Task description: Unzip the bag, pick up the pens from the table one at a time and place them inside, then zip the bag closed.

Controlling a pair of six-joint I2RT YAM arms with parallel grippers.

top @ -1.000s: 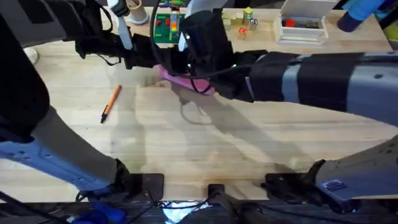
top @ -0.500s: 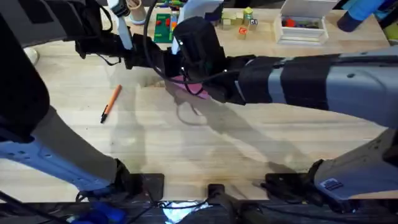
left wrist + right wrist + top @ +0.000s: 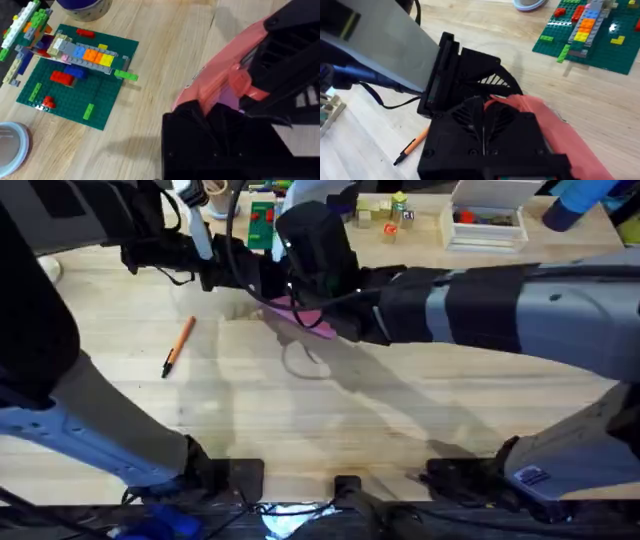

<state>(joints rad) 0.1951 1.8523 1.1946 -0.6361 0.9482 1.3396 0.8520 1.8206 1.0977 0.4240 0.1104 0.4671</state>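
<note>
The pink bag (image 3: 312, 321) lies at the back middle of the table (image 3: 400, 420), held between both arms. My left gripper (image 3: 262, 288) comes in from the left and is shut on the bag's (image 3: 220, 82) end, where pink fabric runs into its black fingers (image 3: 200, 117). My right gripper (image 3: 300, 298) reaches across from the right onto the bag's (image 3: 555, 130) top, its fingers (image 3: 475, 112) pressed together; what they pinch is hidden. One orange pen (image 3: 178, 345) lies on the wood left of the bag, also seen as the pen (image 3: 412, 146) beside my right gripper (image 3: 482, 107).
A green brick baseplate (image 3: 262, 220) with a brick model (image 3: 75, 50) stands right behind the bag. Small wooden blocks (image 3: 385, 215), a white box (image 3: 487, 222) and a cup (image 3: 215, 195) line the far edge. Bare wood spreads across the front half.
My right gripper has slid left along the top of the bag, toward the left gripper. The bag shifted slightly with it. Left arm and orange pen stayed put.
</note>
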